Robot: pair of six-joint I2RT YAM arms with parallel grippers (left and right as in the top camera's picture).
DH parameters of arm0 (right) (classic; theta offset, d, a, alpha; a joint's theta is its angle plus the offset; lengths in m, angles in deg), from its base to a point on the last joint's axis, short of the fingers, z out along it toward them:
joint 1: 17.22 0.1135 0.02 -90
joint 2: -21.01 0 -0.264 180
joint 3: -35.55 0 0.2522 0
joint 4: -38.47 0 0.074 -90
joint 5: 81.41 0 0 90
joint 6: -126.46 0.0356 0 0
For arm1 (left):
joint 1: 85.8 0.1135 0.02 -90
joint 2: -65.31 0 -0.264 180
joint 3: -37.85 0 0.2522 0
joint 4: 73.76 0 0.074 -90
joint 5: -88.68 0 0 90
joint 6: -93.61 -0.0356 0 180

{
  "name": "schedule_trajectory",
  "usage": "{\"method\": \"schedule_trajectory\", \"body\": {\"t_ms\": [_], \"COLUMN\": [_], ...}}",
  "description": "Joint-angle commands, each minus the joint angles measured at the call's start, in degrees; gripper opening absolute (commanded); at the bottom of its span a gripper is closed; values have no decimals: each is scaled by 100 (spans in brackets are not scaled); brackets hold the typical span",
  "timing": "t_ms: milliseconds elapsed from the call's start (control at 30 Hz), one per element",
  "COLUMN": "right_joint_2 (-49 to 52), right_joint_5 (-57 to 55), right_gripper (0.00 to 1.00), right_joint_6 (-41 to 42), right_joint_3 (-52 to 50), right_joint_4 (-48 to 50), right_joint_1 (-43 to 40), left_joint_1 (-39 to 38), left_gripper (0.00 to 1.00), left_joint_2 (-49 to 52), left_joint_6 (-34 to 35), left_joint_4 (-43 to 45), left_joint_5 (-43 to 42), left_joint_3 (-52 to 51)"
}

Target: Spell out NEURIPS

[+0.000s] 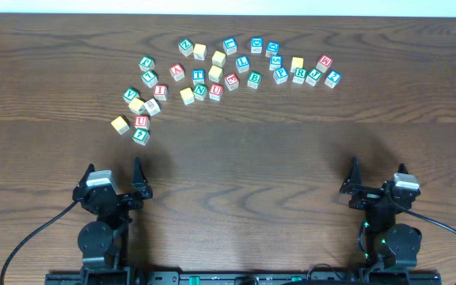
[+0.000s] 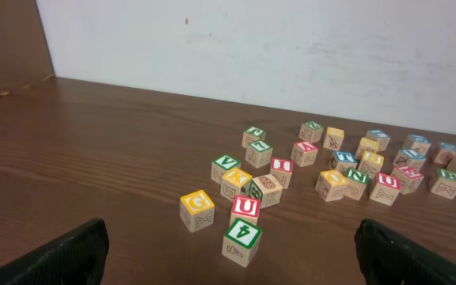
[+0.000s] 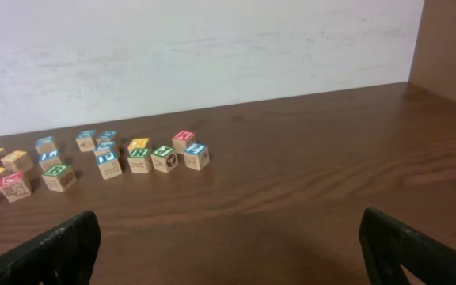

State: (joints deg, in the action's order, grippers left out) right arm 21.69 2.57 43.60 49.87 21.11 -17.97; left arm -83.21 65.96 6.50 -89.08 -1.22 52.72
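- Brown wood table point(image 1: 236, 158) fills the whole scene, and a white wall point(image 2: 291, 47) stands at its far edge.
- Left gripper point(image 1: 114, 174) and right gripper point(image 1: 378, 176) sit at the near edge, well apart from each other. Both have their jaws wide apart and hold nothing.
- All the blocks point(image 1: 215, 74) lie in a loose curved bunch on the far half of the table, the nearest ones just ahead of the left gripper. No word is laid out yet.
- They look like small wood cubes, so I think they are light and hard. They should not squash or break, but the smooth sides may slip.
- Best place to hold one, I think, is on two flat sides that face away from each other, near the middle, coming down from above.
- N block point(image 1: 200, 92), with a green edge, sits in the middle of the bunch with other blocks just beside it. A grab may bump those.
- I block point(image 1: 161, 91), with a red edge, lies a bit to the left of it.
- U block point(image 1: 141, 121), red too, is at the near left end of the bunch. A 4 block point(image 1: 141, 135) sits right against its near side, so I would grab it by the left and right sides.
- P block point(image 1: 281, 76) and R block point(image 1: 299, 76) seem to sit side by side in the right part.
- E and S are too small for me to pick out for sure.
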Motion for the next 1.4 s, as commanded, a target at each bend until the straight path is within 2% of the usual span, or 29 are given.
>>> {"method": "schedule_trajectory", "body": {"t_ms": [0, 1367], "right_joint_2": [-20, -20], "right_joint_5": [-2, -2], "right_gripper": [99, 99], "right_joint_6": [-37, -37], "right_joint_3": [-24, -24], "right_joint_4": [-2, -2], "right_joint_1": [-44, -44], "left_joint_1": [20, 20], "left_gripper": [98, 98], "left_joint_2": [-26, -26], "left_joint_6": [-72, -72], "left_joint_4": [-258, -258], "left_joint_5": [59, 59], "left_joint_3": [-87, -87]}}
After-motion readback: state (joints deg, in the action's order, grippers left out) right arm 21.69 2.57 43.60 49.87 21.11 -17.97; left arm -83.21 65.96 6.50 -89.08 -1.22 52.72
